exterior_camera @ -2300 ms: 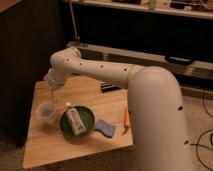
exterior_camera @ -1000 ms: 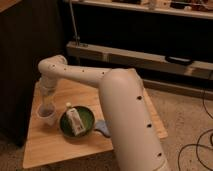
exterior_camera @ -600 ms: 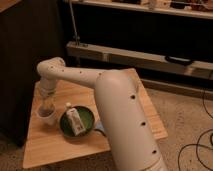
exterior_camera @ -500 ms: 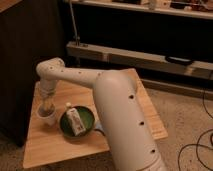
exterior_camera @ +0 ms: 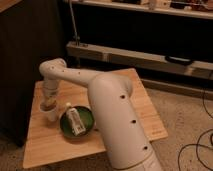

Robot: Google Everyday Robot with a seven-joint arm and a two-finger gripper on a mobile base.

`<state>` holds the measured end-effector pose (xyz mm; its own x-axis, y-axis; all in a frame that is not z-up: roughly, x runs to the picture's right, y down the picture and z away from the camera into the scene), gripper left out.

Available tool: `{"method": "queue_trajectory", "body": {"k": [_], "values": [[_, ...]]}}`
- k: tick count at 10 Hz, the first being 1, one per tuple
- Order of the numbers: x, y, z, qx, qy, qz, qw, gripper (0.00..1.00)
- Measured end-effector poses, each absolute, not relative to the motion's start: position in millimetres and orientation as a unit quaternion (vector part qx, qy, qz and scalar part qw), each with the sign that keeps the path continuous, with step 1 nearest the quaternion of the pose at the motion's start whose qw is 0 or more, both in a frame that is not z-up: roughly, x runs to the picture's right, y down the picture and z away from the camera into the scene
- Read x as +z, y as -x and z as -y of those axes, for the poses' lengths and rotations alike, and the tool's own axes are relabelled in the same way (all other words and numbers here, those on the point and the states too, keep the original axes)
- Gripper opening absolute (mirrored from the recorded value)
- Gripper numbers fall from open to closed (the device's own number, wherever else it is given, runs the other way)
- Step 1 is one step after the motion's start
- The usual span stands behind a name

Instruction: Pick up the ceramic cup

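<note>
On the left side of the pale wooden table [exterior_camera: 145, 107] you have the small white ceramic cup [exterior_camera: 49, 112], standing upright with its wide round rim facing up and its narrower base on the wood, so its long axis runs vertically. Your two-finger gripper [exterior_camera: 48, 104] hangs down at a slant at the end of the white arm [exterior_camera: 105, 95] and sits right at the cup's mouth, its tip at or just inside the rim. You cannot tell from this view how far the gripper is spread, nor whether it has any hold on the cup. Just beside the cup, to its right, lies the round green plate [exterior_camera: 87, 119], and a small white bottle with a light cap [exterior_camera: 74, 119] rests on its side across that plate, cap end toward the cup.
</note>
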<state>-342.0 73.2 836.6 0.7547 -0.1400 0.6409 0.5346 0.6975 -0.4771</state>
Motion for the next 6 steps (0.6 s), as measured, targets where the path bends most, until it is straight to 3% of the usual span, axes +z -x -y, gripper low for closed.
{"method": "queue_trajectory", "body": {"k": [1,6], "values": [[823,341,-68,-0.194,0.334,0.3,0.872,0.0],[727,319,-30,-0.186,0.327,0.345,0.86,0.0]]}}
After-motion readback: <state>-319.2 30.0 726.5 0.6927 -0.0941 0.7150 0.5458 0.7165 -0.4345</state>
